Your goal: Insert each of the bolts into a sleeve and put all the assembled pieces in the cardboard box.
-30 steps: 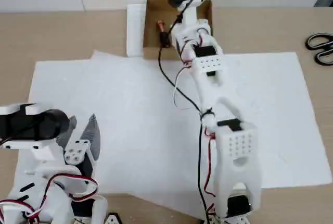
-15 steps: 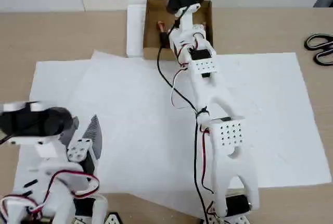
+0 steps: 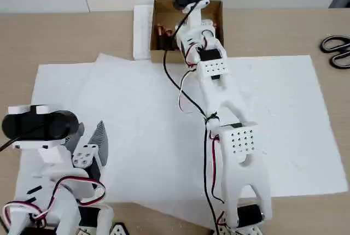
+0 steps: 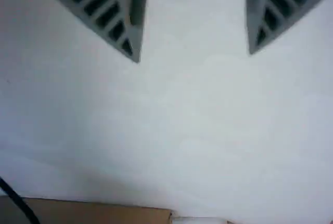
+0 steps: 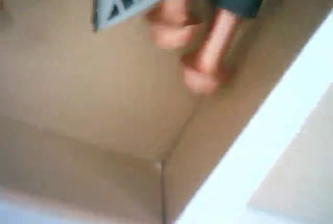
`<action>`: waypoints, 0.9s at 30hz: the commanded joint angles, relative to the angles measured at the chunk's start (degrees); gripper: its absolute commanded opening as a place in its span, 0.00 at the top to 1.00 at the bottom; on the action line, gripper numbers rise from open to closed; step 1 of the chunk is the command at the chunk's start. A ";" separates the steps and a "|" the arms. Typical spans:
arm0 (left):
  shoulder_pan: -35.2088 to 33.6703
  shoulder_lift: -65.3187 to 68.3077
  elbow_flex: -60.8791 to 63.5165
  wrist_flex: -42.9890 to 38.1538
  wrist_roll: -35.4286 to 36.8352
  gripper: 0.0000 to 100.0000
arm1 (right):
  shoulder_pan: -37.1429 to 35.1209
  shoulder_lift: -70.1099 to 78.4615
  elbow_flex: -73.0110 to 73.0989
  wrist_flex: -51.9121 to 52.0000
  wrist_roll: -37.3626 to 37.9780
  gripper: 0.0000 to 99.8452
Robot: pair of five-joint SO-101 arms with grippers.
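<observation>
Tabletop [image 3: 65, 33] | scissors [image 3: 336, 51] | left pincer [image 4: 193, 56] apart over paper [image 4: 182, 130] | right pincer [image 3: 176, 34] inside cardboard box [image 3: 219, 11], state unclear

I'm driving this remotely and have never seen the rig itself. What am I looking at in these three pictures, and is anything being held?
You have two small white robot arms side by side at a wooden table. The wide picture comes from a fixed camera looking down. The other two come from a camera on each arm's wrist. The left arm sits folded near its base, with the left gripper open and empty over a white paper sheet. The right arm stretches into the cardboard box, where copper-coloured sleeved bolts lie. Its wrist picture is too blurred to tell whether one is held. A white block lies beside the box, and scissors lie farther off on the table.
</observation>
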 commanded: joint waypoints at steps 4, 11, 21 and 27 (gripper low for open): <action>0.18 -0.35 -4.53 -2.37 -0.44 0.87 | 0.84 -3.74 -10.99 7.43 0.26 0.83; 0.18 -0.35 -10.15 -1.93 -0.44 0.87 | 0.48 -15.69 -26.29 38.55 0.09 0.83; 0.18 -2.99 -10.86 -0.62 0.00 0.87 | -3.03 -32.84 -50.99 75.74 0.18 0.83; -0.09 -9.49 -11.03 -0.70 7.38 0.87 | -1.98 -50.24 -47.74 76.18 0.53 0.83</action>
